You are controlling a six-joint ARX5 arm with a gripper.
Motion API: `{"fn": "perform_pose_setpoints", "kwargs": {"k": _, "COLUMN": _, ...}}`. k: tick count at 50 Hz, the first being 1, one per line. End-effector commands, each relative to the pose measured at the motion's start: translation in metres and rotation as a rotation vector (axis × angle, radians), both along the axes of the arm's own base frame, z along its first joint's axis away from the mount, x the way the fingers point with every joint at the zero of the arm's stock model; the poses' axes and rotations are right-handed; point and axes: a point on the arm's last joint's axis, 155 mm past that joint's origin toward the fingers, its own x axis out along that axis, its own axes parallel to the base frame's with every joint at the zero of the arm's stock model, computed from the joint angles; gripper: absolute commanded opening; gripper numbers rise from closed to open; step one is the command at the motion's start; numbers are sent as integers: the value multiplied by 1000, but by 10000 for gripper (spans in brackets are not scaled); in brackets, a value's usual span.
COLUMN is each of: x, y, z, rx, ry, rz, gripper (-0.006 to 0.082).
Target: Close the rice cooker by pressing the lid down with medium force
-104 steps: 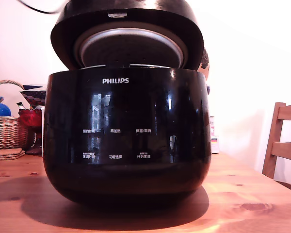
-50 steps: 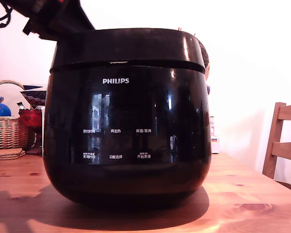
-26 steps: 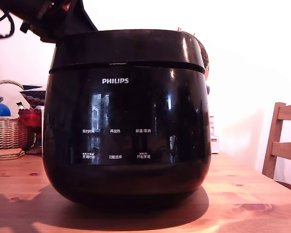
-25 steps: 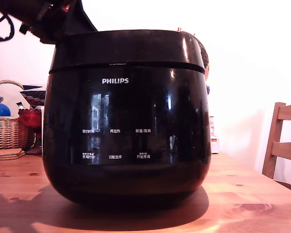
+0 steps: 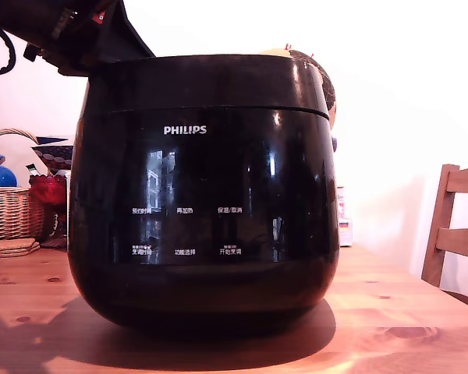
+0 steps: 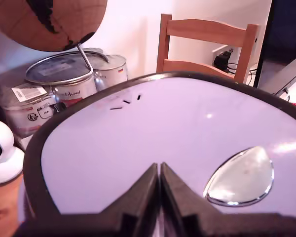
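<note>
Large glossy black rounded rice cooker (image 5: 203, 218) with white PHILIPS logo and small white button labels sits mid-frame on a wooden table (image 5: 405, 319) in the exterior view. Its round glossy black lid (image 5: 207, 82) is down, sitting flush on the body, only a thin seam showing between them. In the wrist view the lid top (image 6: 153, 143) reads as a pale reflective surface with a dark rim and a chrome teardrop button (image 6: 240, 177). Black gripper (image 6: 159, 173) has fingers pressed together, no gap, nothing between them, tips resting on the lid top. In the exterior view the black arm (image 5: 70, 31) comes in over the lid's edge on the exterior view's left. Wicker basket (image 5: 8, 206) on the exterior view's left, wooden chair (image 5: 452, 230) on its right. Wrist view also shows metal tins (image 6: 64, 81), a brown globe (image 6: 49, 22) and a wooden chair back (image 6: 207, 44) behind the cooker.
</note>
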Motion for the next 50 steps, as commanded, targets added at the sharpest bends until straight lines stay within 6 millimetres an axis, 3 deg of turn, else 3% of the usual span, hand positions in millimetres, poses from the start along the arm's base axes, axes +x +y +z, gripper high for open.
{"fn": "perform_pose_setpoints", "kwargs": {"k": 1, "x": -19, "y": 15, "z": -100, "rx": 178, "ry": 203, "rz": -8, "gripper": -24}}
{"fn": "perform_pose_setpoints", "kwargs": {"k": 15, "x": -11, "y": 7, "z": -39, "rx": 71, "ry": 75, "rz": -7, "gripper": -24}}
{"fn": "perform_pose_setpoints", "kwargs": {"k": 23, "x": -7, "y": 5, "z": 23, "rx": -22, "ry": -35, "rz": -1, "gripper": -24}}
{"fn": "perform_pose_setpoints", "kwargs": {"k": 30, "x": -1, "y": 15, "z": 83, "rx": -91, "ry": -143, "rz": 38, "gripper": -24}}
{"fn": "perform_pose_setpoints", "kwargs": {"k": 40, "x": 11, "y": 52, "z": 142, "rx": -80, "ry": -255, "rz": 166, "gripper": -24}}
{"fn": "perform_pose_setpoints", "kwargs": {"k": 50, "x": 27, "y": 115, "z": 164, "rx": 39, "ry": -340, "rz": 382, "gripper": -24}}
